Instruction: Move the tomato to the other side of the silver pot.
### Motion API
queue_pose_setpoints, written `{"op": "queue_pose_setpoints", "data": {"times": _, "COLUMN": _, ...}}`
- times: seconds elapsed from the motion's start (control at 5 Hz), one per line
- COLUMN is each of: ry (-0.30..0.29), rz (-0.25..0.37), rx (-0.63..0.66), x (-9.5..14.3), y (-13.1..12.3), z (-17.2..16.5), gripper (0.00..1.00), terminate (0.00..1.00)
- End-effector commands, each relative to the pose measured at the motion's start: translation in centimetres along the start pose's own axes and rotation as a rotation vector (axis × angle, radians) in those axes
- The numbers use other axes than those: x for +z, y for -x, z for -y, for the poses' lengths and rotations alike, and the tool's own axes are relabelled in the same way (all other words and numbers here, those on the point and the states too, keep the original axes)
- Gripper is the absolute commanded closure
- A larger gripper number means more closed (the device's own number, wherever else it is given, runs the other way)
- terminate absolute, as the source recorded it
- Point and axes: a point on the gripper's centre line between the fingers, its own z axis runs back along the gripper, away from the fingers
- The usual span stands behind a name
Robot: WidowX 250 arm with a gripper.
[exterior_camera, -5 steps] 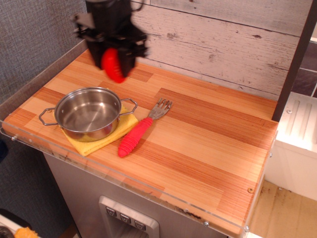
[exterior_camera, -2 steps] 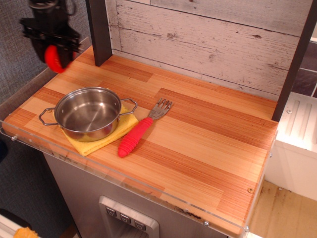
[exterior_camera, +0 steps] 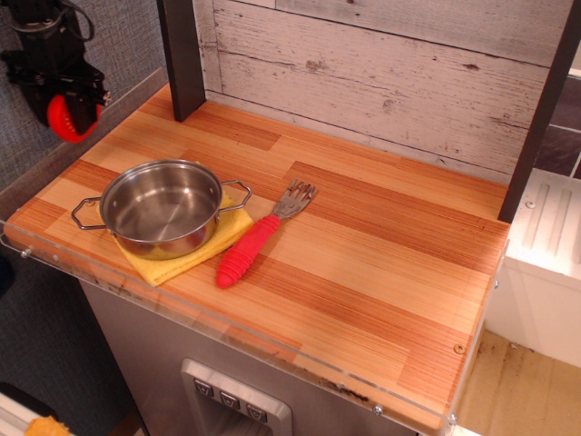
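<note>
The red tomato (exterior_camera: 65,119) hangs in my gripper (exterior_camera: 67,116) at the far upper left, above the left rim of the table and beyond its wooden top. The gripper is shut on it. The silver pot (exterior_camera: 162,207) stands on a yellow cloth (exterior_camera: 201,243) at the front left of the table, below and to the right of the gripper, well apart from it. The pot is empty.
A fork with a red ribbed handle (exterior_camera: 255,243) lies just right of the pot. A dark post (exterior_camera: 183,56) stands at the back left, another (exterior_camera: 541,109) at the back right. A clear rim (exterior_camera: 82,136) edges the table's front side.
My gripper has carried the tomato leftward, from above the back of the pot to past the table's left edge.
</note>
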Motion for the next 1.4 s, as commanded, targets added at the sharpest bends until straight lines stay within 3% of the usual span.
{"op": "queue_pose_setpoints", "data": {"times": 0.0, "ry": -0.02, "rz": 0.207, "rx": -0.056, "x": 5.9, "y": 1.1, "z": 1.7, "gripper": 1.0, "terminate": 0.0}}
{"op": "queue_pose_setpoints", "data": {"times": 0.2, "ry": -0.022, "rz": 0.244, "rx": -0.019, "x": 8.4, "y": 1.3, "z": 1.3, "gripper": 1.0, "terminate": 0.0}}
{"op": "queue_pose_setpoints", "data": {"times": 0.4, "ry": -0.039, "rz": 0.151, "rx": -0.019, "x": 6.0, "y": 1.1, "z": 1.9, "gripper": 1.0, "terminate": 0.0}}
{"op": "queue_pose_setpoints", "data": {"times": 0.6, "ry": -0.032, "rz": 0.115, "rx": 0.001, "x": 4.5, "y": 1.0, "z": 2.1, "gripper": 1.0, "terminate": 0.0}}
{"op": "queue_pose_setpoints", "data": {"times": 1.2, "ry": -0.009, "rz": 0.07, "rx": -0.065, "x": 1.7, "y": 1.3, "z": 5.4, "gripper": 1.0, "terminate": 0.0}}
